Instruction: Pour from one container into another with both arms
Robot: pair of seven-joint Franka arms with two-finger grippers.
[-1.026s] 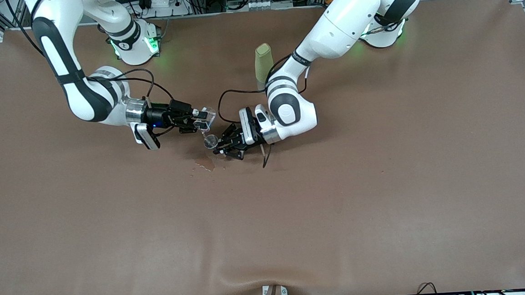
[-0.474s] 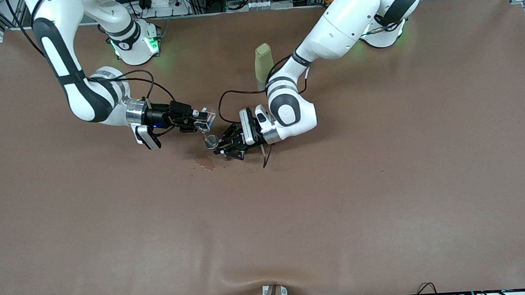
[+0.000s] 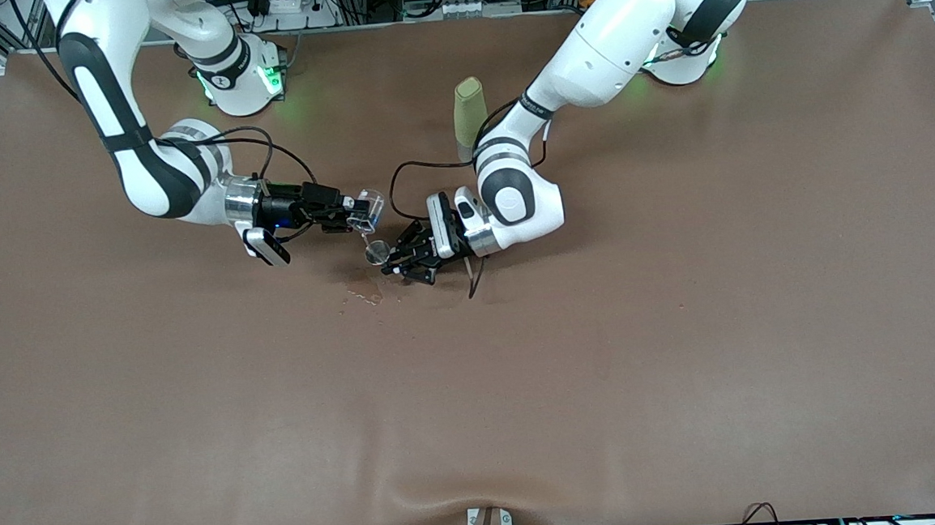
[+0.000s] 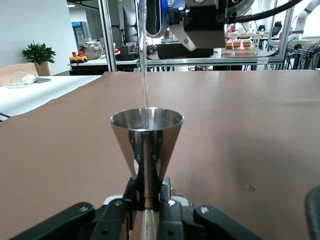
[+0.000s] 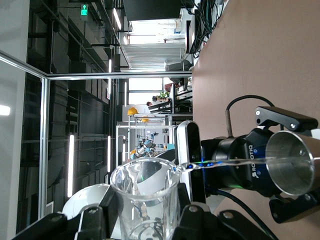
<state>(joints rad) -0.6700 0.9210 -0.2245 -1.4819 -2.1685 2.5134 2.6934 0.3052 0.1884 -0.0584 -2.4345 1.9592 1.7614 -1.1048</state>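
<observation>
My left gripper [image 3: 393, 261] [image 4: 146, 197] is shut on the narrow waist of the silvery metal jigger [image 3: 375, 253] [image 4: 146, 131] [image 5: 292, 162], holding it upright just above the table. Over it, my right gripper [image 3: 357, 211] [image 5: 145, 212] is shut on the tiny clear glass cup [image 3: 370, 209] [image 5: 145, 196], which is tipped on its side. A thin stream of clear liquid [image 4: 144, 75] [image 5: 227, 162] runs from the cup's rim into the jigger's upper cone.
A tall olive-green bottle [image 3: 469, 116] stands farther from the front camera, beside the left arm's forearm. A wet spill patch [image 3: 362, 293] marks the brown table cover just nearer the front camera than the jigger. A black cable [image 3: 475, 277] hangs from the left wrist.
The right wrist has rolled a little further, tipping the glass cup more over the jigger. The left gripper and jigger stay where they were.
</observation>
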